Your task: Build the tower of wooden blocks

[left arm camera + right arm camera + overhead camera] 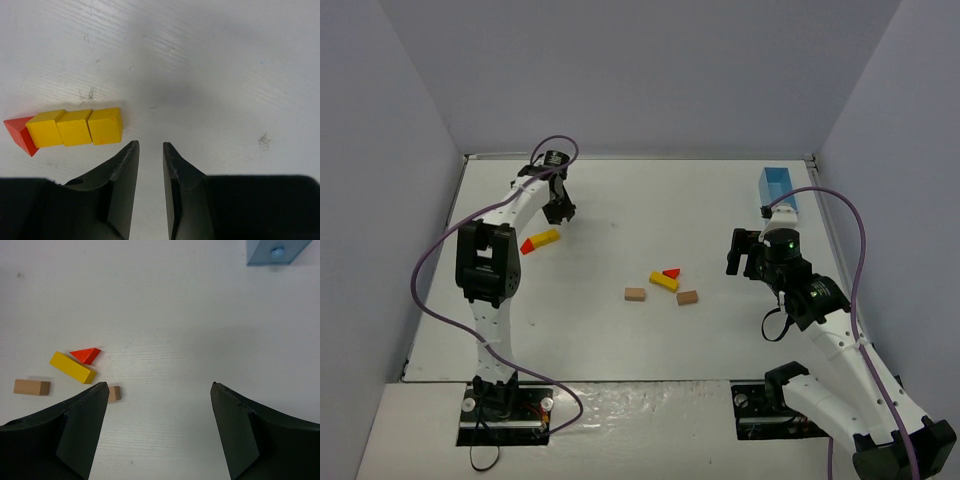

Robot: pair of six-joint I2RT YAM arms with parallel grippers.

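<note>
My left gripper (150, 145) hangs over the far left of the table (620, 190), jaws nearly together with a narrow gap and nothing in it, just beside a row of yellow cubes (74, 127). My right gripper (158, 385) hovers at the right, jaws wide apart, empty. Nothing is stacked: the blocks lie flat in two groups, well apart. Far-left group: three yellow cubes touching in a line, one left wedge (19, 132), red, against the row's end. Centre group: one yellow bar (72, 367), one centre wedge (86, 355), red, just beside it, two tan blocks (31, 387) near. One blue box (275, 251) far right. Judgement: light, rigid, smooth wood, not fragile but apt to skid or topple; grip across flat parallel sides at mid-length, wedges by their flat triangular faces, never the slope.
</note>
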